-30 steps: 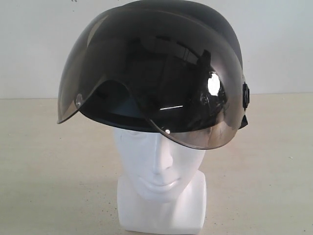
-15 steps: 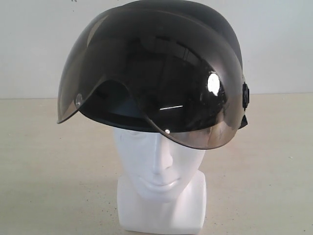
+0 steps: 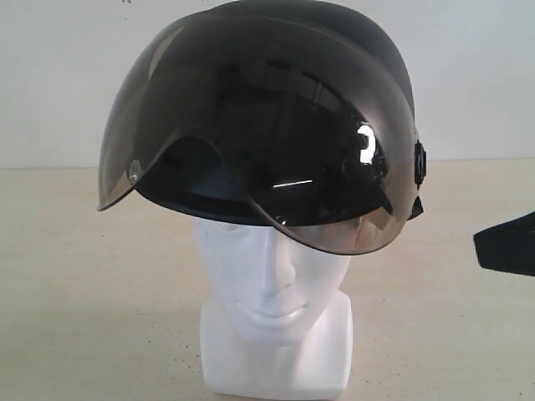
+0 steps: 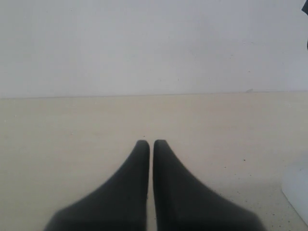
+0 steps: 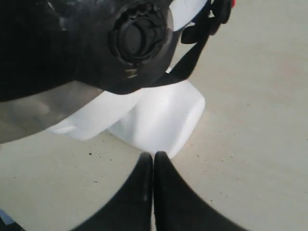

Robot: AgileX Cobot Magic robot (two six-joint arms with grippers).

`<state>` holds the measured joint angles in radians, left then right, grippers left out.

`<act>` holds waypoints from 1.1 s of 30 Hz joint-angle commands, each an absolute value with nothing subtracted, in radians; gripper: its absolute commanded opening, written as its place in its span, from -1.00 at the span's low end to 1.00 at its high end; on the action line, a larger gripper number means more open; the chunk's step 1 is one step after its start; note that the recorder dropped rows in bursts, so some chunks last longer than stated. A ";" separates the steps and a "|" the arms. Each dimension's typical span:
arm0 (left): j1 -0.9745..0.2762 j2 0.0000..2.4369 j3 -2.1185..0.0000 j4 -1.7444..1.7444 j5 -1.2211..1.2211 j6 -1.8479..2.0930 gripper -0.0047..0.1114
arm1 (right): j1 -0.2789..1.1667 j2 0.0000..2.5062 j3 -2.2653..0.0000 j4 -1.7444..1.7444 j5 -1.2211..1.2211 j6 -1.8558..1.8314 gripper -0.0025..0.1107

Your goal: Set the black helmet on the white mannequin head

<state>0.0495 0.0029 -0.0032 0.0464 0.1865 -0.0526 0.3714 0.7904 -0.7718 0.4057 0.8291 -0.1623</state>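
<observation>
Black helmet tops white mannequin head, one each; two hands closed, empty.

Close frontal exterior, right wrist share mannequin head.

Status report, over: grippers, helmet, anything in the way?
Left gripper jaws shut, empty. Right gripper jaws shut, empty, beside white mannequin head. Black helmet sits on it. Nothing seen in the way.

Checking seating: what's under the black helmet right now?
The white mannequin head: its face, neck and base show below the black helmet. Its crown is covered by the helmet, so contact inside can't be seen. A black strap hangs at its side.
</observation>
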 commanded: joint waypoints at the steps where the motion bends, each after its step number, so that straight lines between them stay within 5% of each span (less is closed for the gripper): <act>1: 0.049 0.000 0.000 0.042 0.182 -0.051 -0.84 | 0.368 0.830 -0.741 0.486 0.738 -0.224 -0.96; 15: 0.049 0.000 0.000 0.042 0.182 -0.051 -0.84 | 0.368 0.966 -0.741 0.820 0.701 -0.480 -0.96; 33: 0.049 0.000 0.000 0.042 0.182 -0.051 -0.84 | 0.368 0.963 -0.741 0.652 0.719 -0.378 -0.96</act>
